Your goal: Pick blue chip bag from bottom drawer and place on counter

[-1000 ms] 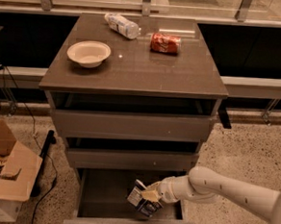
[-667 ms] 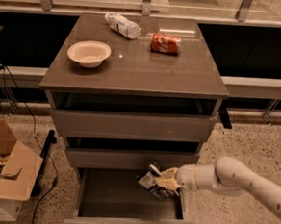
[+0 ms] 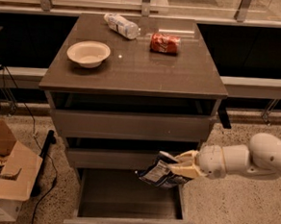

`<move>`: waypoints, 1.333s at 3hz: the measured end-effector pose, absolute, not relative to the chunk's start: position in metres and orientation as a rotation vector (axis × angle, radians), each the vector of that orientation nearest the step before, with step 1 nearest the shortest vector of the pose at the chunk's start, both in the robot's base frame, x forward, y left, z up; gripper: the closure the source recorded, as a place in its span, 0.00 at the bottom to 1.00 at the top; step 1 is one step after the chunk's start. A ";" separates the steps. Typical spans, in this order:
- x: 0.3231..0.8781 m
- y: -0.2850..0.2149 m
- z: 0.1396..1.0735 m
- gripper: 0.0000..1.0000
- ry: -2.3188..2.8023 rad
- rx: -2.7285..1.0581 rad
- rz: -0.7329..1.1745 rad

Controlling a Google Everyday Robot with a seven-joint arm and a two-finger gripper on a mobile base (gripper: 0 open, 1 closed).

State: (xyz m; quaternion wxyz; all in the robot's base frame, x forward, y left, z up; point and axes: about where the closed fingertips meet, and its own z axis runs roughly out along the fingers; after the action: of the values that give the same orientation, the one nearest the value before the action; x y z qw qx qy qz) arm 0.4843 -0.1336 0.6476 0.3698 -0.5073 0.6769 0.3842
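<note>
My gripper [image 3: 181, 166] is shut on the blue chip bag [image 3: 158, 173], a crinkly dark foil bag with white lettering. It holds the bag in the air above the open bottom drawer [image 3: 128, 223], in front of the middle drawer's front. The white arm reaches in from the right. The drawer tray below looks empty. The glossy grey-brown counter [image 3: 143, 71] lies well above the bag.
On the counter stand a white bowl [image 3: 88, 53] at the left, a clear plastic bottle [image 3: 120, 25] at the back and a crushed red can [image 3: 164, 43] to its right. An open cardboard box [image 3: 3, 176] sits on the floor at the left, beside a black cable.
The gripper has lifted the chip bag up out of the bottom drawer and drawn it toward the right. The bag now hangs level with the middle drawer front.
</note>
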 end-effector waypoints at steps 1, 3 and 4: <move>0.481 -0.131 0.730 1.00 1.624 -1.408 0.865; 0.525 -0.106 0.876 1.00 1.482 -1.536 0.601; 0.543 -0.096 0.916 1.00 1.445 -1.558 0.538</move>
State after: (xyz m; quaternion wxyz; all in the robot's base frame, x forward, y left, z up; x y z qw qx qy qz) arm 0.5429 -0.0956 0.9155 0.4572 -0.6320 0.5865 0.2182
